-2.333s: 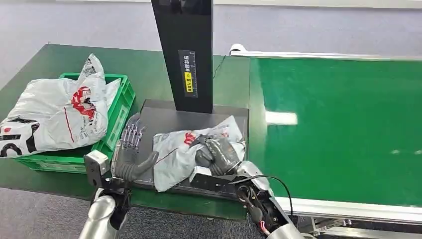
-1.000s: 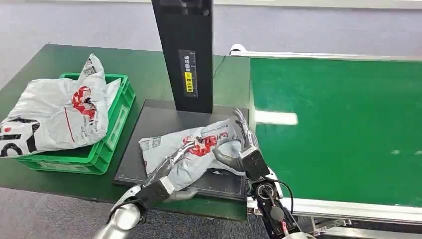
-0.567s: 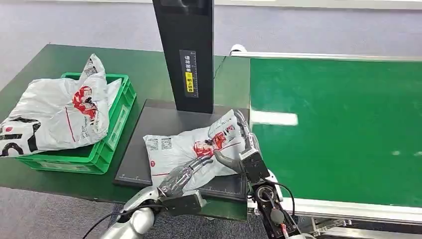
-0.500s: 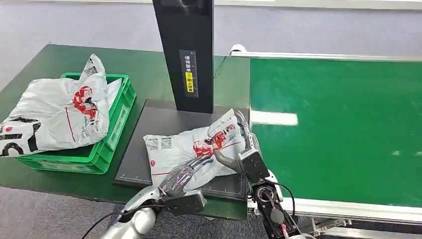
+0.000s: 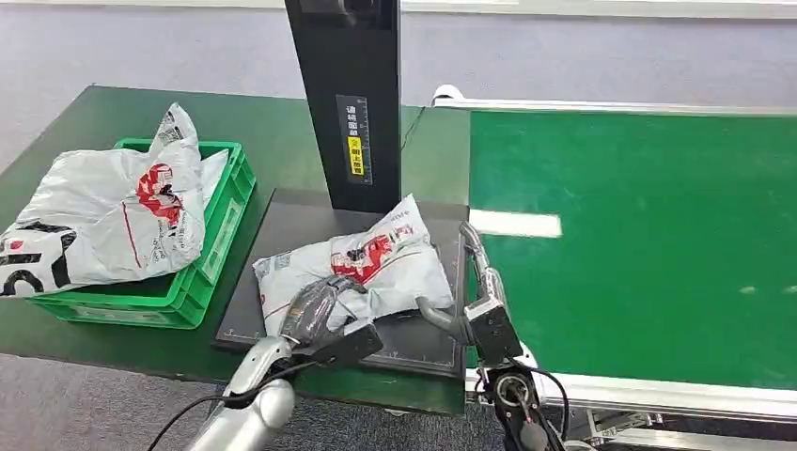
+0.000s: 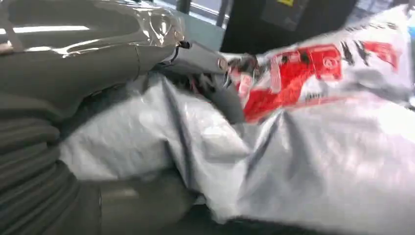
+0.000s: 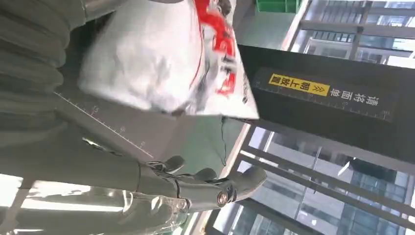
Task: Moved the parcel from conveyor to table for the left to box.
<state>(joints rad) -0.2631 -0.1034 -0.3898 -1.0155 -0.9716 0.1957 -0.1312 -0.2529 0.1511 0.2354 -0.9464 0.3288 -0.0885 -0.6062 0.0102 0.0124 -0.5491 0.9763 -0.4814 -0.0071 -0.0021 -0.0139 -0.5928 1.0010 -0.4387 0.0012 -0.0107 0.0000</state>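
Grey floor (image 5: 583, 56) beyond green table (image 5: 282, 141).

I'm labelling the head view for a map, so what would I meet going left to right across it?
Green crate heaped with bags → left hand gripping the parcel on the black platform → right hand, open → conveyor.

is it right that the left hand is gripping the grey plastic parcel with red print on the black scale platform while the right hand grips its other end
Not quite. The left hand does grip the grey plastic parcel with red print on the black scale platform, but the right hand is off it, fingers spread beside the parcel. The head view shows the gap.
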